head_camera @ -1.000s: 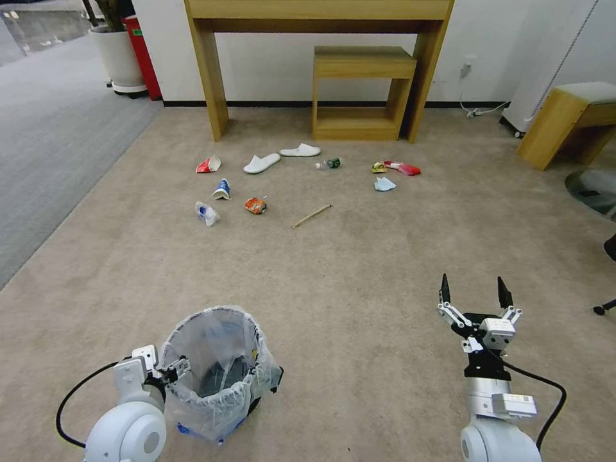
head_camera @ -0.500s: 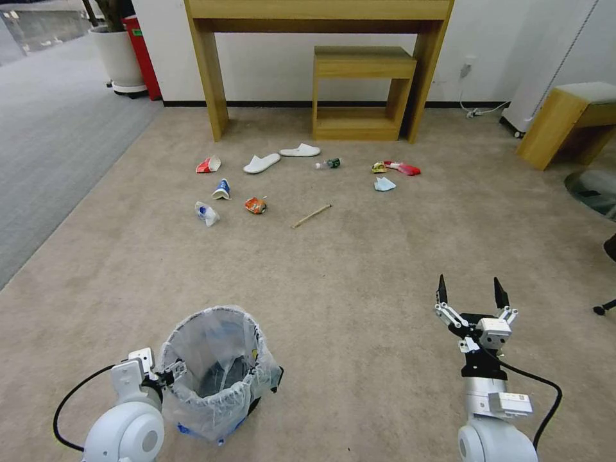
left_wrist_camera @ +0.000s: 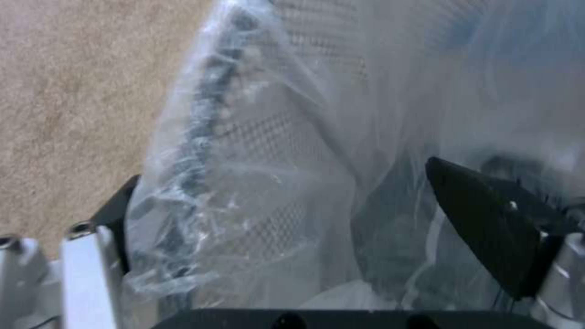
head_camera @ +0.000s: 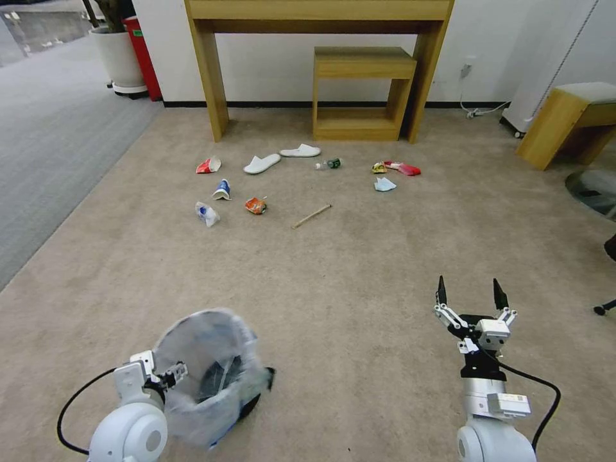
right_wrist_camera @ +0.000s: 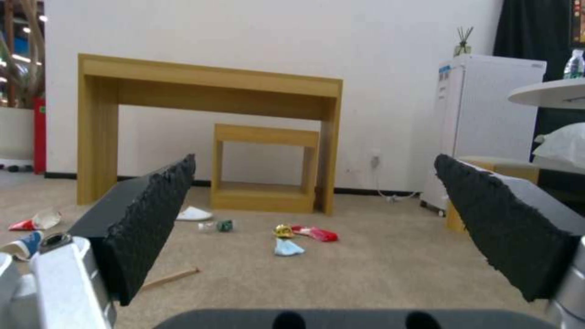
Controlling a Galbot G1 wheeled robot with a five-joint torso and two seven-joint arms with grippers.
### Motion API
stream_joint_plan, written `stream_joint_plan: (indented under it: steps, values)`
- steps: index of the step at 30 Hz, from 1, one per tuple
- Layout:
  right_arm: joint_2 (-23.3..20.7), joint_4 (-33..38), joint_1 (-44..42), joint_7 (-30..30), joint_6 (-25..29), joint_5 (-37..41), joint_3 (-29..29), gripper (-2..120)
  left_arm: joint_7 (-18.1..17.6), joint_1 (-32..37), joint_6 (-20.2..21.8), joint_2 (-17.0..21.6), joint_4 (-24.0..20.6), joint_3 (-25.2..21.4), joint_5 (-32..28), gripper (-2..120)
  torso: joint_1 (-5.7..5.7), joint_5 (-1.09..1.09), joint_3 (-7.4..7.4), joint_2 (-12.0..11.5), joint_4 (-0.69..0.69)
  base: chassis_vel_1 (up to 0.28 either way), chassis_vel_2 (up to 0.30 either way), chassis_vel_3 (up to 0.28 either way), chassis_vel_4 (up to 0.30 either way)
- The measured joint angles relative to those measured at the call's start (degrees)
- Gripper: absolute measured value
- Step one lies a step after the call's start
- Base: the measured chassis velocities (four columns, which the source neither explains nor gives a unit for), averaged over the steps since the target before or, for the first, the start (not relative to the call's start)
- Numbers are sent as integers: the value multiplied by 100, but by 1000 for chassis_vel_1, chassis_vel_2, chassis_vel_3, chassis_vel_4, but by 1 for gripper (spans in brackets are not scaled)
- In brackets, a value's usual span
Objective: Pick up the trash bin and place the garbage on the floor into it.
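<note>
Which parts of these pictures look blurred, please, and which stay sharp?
Head view: the trash bin at the left gripper is smeared, the garbage and the right gripper crisp. Left wrist view: the bin's bag is soft and hazy. Right wrist view: the near fingers are sharp.

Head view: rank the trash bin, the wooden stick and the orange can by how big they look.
1. trash bin, largest, though nearest the camera.
2. wooden stick.
3. orange can, smallest; it lies about as far off as the stick.

two slippers [head_camera: 262, 163], one bin [head_camera: 212, 375], two claws [head_camera: 470, 295]
</note>
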Motion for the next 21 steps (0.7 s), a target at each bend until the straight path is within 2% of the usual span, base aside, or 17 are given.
stream_joint_plan:
  steps: [1, 3, 5, 6, 11, 19, 21]
  values:
    - [-1, -9, 2, -1, 5, -1, 1, 100, -3, -10, -16, -6, 24, -2, -7, 85, 0, 4, 0, 0, 1, 0, 0, 0, 0]
    - [-1, -14, 7, -3, 5, -3, 0, 100, -3, -19, -19, -8, 36, -1, -13, 82, 0, 7, 0, 1, 1, 0, 0, 0, 0]
    - [-2, -29, 23, -5, 5, -4, -2, 100, -8, -36, -26, -17, 72, 7, -13, 72, 0, 10, -1, 1, 3, 0, 0, 0, 0]
    - [-2, -29, 23, -5, 5, -4, -2, 100, -8, -36, -26, -17, 72, 7, -13, 72, 0, 10, -1, 1, 3, 0, 0, 0, 0]
    - [-13, -73, 51, -8, 8, -4, -2, 100, -11, -78, -38, -34, 140, 37, -9, 55, 0, 14, -2, 2, 4, 0, 0, 0, 0]
    - [-54, -85, 74, -7, 11, 2, 21, 100, -13, -134, -46, -47, 185, 101, -5, 51, 0, 10, -3, 4, 3, 0, 0, 0, 0]
    - [-60, -75, 74, -5, 10, 3, 22, 100, -13, -139, -47, -53, 191, 104, -4, 45, 0, 9, -2, 4, 2, 0, 0, 0, 0]
